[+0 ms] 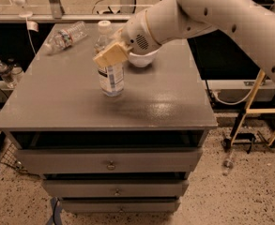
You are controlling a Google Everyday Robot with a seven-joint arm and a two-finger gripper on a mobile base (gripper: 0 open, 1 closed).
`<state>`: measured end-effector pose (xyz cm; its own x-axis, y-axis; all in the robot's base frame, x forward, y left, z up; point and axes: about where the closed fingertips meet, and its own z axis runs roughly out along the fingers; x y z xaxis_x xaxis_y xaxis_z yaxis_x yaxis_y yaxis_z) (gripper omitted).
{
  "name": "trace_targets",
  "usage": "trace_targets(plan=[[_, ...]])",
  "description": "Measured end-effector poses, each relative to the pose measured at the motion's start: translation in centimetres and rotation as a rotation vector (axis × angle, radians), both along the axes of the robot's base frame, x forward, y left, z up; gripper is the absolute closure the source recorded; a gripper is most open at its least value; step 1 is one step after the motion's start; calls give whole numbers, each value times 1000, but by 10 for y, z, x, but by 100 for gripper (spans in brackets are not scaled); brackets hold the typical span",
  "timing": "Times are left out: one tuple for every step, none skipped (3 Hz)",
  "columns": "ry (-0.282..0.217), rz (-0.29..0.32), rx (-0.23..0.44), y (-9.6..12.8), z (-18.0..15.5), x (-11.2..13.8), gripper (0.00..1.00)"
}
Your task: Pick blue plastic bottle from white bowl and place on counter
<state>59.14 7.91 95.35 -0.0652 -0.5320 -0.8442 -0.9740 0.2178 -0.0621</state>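
Observation:
The blue plastic bottle point(111, 78), clear with a white cap and a blue-and-white label, is upright with its base at or just above the grey counter point(146, 102), left of centre. My gripper point(109, 57) has tan fingers point(112, 54) shut around the bottle's upper body, just below the neck. The white bowl point(141, 60) stands behind and to the right of the bottle, partly hidden by my arm, and looks empty.
A clear bottle with a reddish label point(64, 36) lies on its side at the counter's back left corner. Bottles point(5, 72) stand on a ledge at the left. A yellow stand point(249, 111) and a small bottle point(228, 161) are on the floor at the right.

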Motion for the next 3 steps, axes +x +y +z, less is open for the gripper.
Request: trace_targets(plan=[[-19, -31, 10, 1, -10, 2, 100], [-26, -55, 23, 2, -20, 5, 100], [-25, -47, 21, 4, -19, 3, 79]])
